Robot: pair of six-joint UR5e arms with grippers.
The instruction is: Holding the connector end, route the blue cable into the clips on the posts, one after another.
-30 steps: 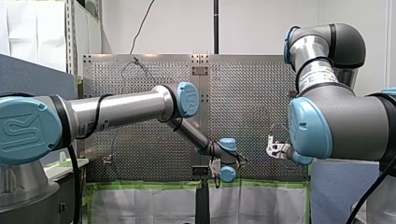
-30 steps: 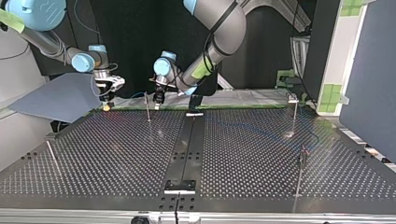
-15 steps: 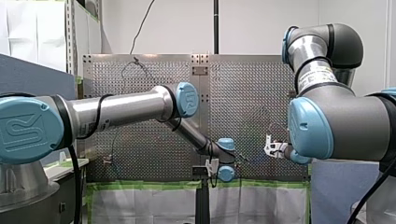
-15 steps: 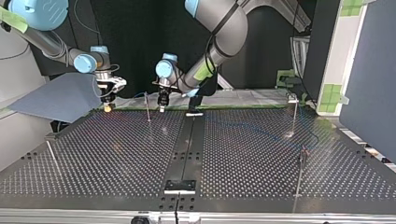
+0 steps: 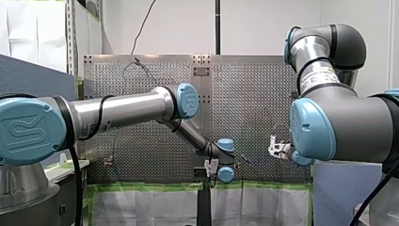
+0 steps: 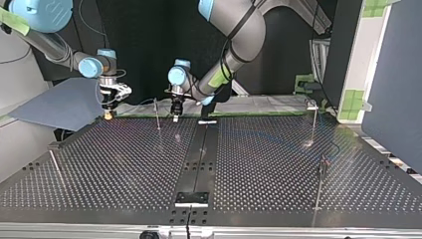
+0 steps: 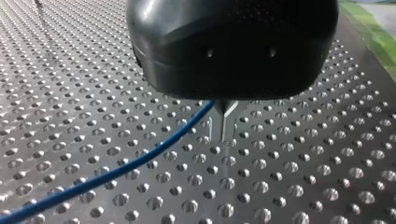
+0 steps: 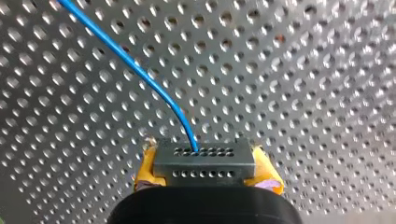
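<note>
Right wrist view: connector (image 8: 204, 161) in hand (image 8: 205, 169)

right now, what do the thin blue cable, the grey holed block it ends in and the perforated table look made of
The thin blue cable: likely plastic-sheathed, smooth, curves softly. The grey holed connector block: matt, plastic or metal, unclear. The perforated silver table: metal, bright glints on its hole rims.
</note>
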